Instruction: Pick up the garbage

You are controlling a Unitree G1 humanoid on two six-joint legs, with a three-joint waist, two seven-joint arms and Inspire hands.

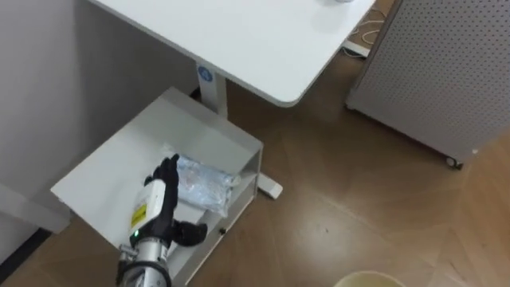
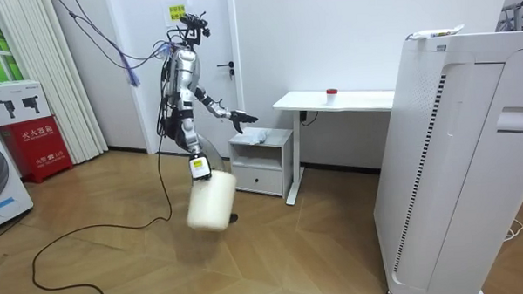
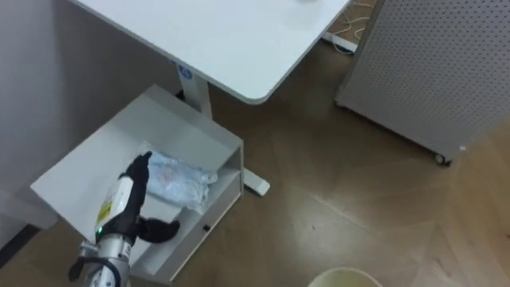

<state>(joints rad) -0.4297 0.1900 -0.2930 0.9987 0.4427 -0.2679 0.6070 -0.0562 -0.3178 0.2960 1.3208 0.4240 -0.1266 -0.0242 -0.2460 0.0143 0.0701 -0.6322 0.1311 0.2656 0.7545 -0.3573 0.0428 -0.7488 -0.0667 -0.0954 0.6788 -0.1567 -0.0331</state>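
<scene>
A crumpled clear plastic wrapper (image 1: 204, 184) lies on top of a low white cabinet (image 1: 119, 155) beside the desk. My left hand (image 1: 163, 194) reaches over the cabinet top with straight fingers, open, its fingertips at the wrapper's left end and its thumb spread out to the right. In the room view I stand left of the cabinet (image 2: 262, 160), left arm stretched out over it. My right hand (image 2: 198, 167) hangs low at my side with a cream waste bin (image 2: 213, 201) held off the floor. The bin's rim (image 1: 370, 279) shows at the bottom edge.
A white desk (image 1: 239, 40) overhangs the cabinet's far side, its leg and foot (image 1: 269, 188) on the wooden floor. A perforated white unit on castors (image 1: 438, 72) stands to the right. A small red object (image 2: 331, 93) sits on the desk.
</scene>
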